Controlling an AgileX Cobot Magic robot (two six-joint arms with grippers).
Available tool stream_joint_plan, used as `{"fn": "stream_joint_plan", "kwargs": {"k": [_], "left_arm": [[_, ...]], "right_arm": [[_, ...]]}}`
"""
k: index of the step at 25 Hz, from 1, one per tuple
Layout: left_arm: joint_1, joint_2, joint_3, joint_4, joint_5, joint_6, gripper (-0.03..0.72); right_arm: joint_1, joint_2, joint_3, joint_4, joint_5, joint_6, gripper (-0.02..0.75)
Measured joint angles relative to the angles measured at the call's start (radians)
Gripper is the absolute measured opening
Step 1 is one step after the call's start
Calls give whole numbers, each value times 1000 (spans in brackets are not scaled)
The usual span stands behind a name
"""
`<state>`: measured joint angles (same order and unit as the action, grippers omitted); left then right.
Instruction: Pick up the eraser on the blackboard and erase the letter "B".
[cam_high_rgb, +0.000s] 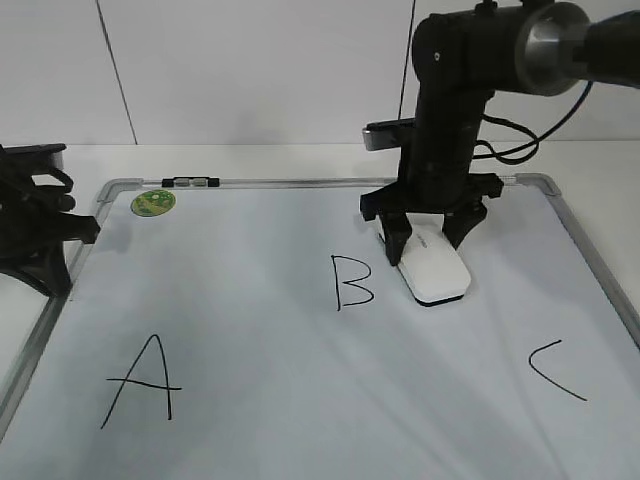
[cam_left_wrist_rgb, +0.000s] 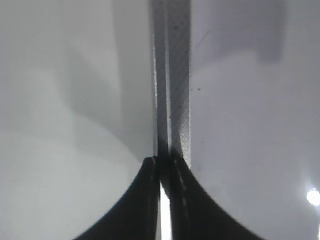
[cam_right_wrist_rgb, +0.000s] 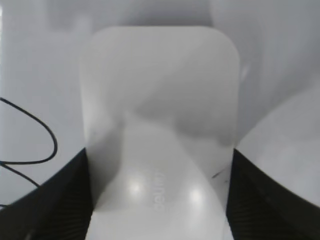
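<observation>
The white eraser lies flat on the blackboard, just right of the black letter "B". My right gripper reaches down over the eraser's far end, one finger against each long side, shut on it. In the right wrist view the eraser fills the space between the jaws, and a curved stroke of the "B" shows at the left. My left gripper rests at the board's left edge, shut and empty.
A black "A" is at the front left and a black "C" at the front right. A round green sticker sits at the board's far left corner. The grey frame runs under my left gripper.
</observation>
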<state>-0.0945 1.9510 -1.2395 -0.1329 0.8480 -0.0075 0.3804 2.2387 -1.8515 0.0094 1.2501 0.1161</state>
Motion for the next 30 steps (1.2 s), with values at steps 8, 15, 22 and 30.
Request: {"fn": "stream_joint_plan", "kwargs": {"k": [8,15,22,30], "left_arm": [[0,0,0,0,4,0,17],[0,0,0,0,6,0,17],[0,0,0,2,10,0,17],[0,0,0,2,10,0,17]], "right_arm": [[150,17,-30,-29,-7,2,537],[294,21,-30,-9,-13,-8,537],[318,21,-30,6,-15,-28,537],[187,23,-36,31,-17,-8,537]]}}
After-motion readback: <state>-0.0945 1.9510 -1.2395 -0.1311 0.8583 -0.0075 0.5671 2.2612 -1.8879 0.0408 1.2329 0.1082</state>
